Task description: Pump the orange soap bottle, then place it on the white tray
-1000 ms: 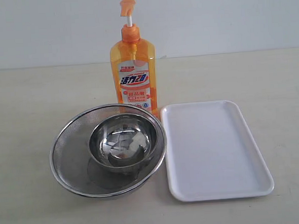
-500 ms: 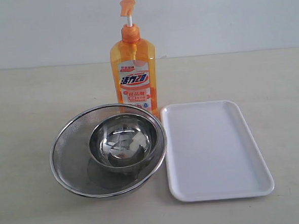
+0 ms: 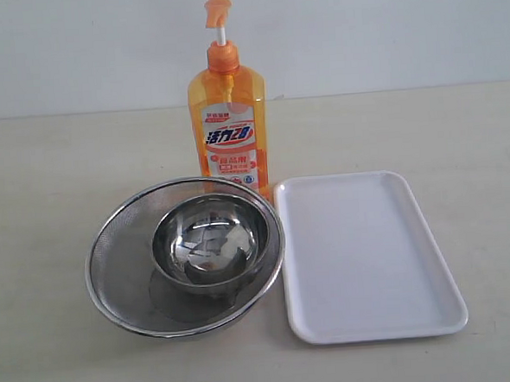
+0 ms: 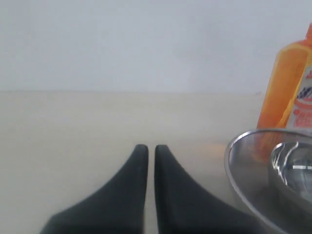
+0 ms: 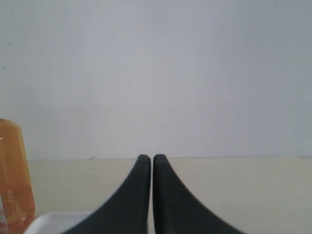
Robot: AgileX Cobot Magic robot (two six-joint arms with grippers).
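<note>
I am holding my left gripper [image 4: 151, 148] closed, the two dark fingers lying side by side with only a thin slit between their tips, and it is gripping nothing. It is hovering well above the table [image 3: 46, 169], pointing toward the back wall. In its wrist view the bowls and the bottle are sitting off to one side, well apart from the tips.

I am keeping my right gripper [image 5: 148, 158] closed in the same way, tips nearly meeting, with nothing between them. Its wrist view is catching one edge of the bottle and a corner of the tray beside the fingers.

The bottle [image 3: 228, 128] is standing upright on the table at the back of the group, label facing the exterior camera. Its pump head is sitting raised, with the white stem showing. Its base is standing just behind the far rim of the mesh bowl [image 3: 113, 269]; I cannot tell whether they are touching. A smaller steel bowl [image 3: 208, 241] is resting inside the mesh one.

The tray [image 3: 367, 253] is lying flat to the right of the bowls, its left edge just beside the mesh bowl's rim and its far left corner near the bottle's base.
</note>
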